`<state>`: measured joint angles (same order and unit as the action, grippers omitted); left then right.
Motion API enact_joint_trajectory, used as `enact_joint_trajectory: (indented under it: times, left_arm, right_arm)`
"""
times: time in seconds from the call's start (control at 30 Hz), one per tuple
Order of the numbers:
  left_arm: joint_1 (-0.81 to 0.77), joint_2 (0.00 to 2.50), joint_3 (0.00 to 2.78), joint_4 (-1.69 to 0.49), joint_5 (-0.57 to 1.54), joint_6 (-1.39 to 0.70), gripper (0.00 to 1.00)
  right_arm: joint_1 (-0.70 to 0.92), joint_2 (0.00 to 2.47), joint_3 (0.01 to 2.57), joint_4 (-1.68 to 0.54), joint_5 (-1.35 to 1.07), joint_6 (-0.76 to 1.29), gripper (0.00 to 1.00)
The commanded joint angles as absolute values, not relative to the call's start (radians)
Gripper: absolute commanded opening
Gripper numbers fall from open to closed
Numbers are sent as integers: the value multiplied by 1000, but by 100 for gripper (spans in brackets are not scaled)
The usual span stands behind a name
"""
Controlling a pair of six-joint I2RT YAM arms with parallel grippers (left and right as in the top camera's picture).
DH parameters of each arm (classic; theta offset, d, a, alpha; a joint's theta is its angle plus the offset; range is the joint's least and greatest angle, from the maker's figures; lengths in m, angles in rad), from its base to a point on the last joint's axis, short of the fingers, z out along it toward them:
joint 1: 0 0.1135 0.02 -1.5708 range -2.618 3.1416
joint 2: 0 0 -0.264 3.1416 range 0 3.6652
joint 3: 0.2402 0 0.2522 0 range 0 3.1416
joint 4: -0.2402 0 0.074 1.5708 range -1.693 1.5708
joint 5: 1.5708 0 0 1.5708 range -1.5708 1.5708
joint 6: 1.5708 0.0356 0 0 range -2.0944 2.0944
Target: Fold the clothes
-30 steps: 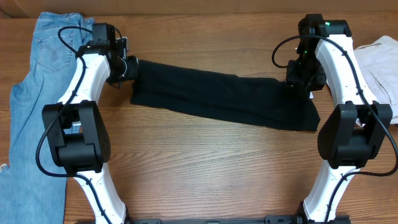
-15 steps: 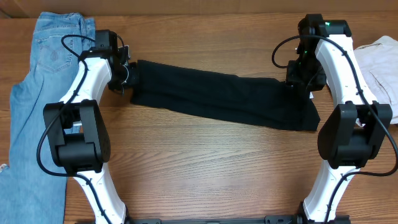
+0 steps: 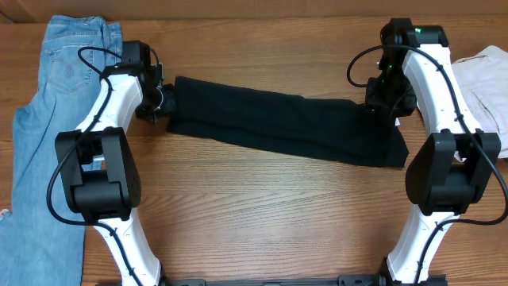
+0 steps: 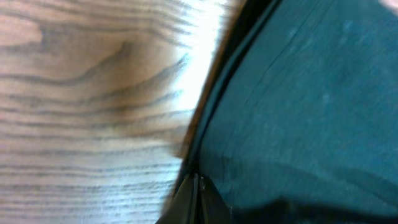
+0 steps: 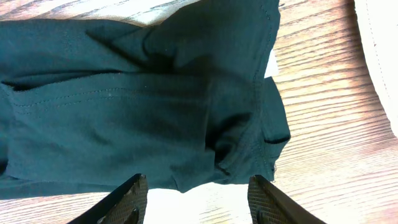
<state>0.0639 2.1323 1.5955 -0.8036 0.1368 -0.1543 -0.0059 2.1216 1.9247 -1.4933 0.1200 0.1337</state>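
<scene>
The left tool (image 4: 196,198) is sitting fully pinched together, its tips meeting on the left-hand edge of the black garment (image 3: 286,127) and nipping the fabric there where it borders the bare wood. The right tool (image 5: 202,200) is hanging partly open over the garment's other end, its two fingers (image 5: 132,200) standing apart above the cloth and gripping nothing. The garment is lying stretched in a long band across the middle of the bench (image 3: 262,214), slanting slightly down towards the right, with a small white tag (image 5: 271,65) peeking out at its right end. Compared with a second ago, the left tool has gone from half open to closed and slid slightly nearer the cloth, while the right tool and the garment are staying as they were. The blue jeans (image 3: 48,119) are lying at the left edge of the bench, and a pale folded garment (image 3: 484,79) is lying at the right edge.
</scene>
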Motion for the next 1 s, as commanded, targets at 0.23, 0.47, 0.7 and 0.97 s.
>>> enact_joint_trajectory:
  times: [0.23, 0.47, 0.7, 0.97]
  left_arm:
    - [76, 2109, 1588, -797, -7, -192, 11]
    - [76, 2109, 1634, -748, 78, -176, 58]
    - [78, 2109, 1687, -706, 151, -162, 72]
    - [76, 2154, 1686, -686, 224, -100, 72]
  right_arm:
    - [-11, 2122, 1924, -1497, 126, 131, 56]
    - [-11, 2122, 1924, -1505, 126, 131, 56]
    - [-11, 2122, 1924, -1504, 126, 131, 55]
    - [-11, 2122, 1924, -1504, 126, 131, 56]
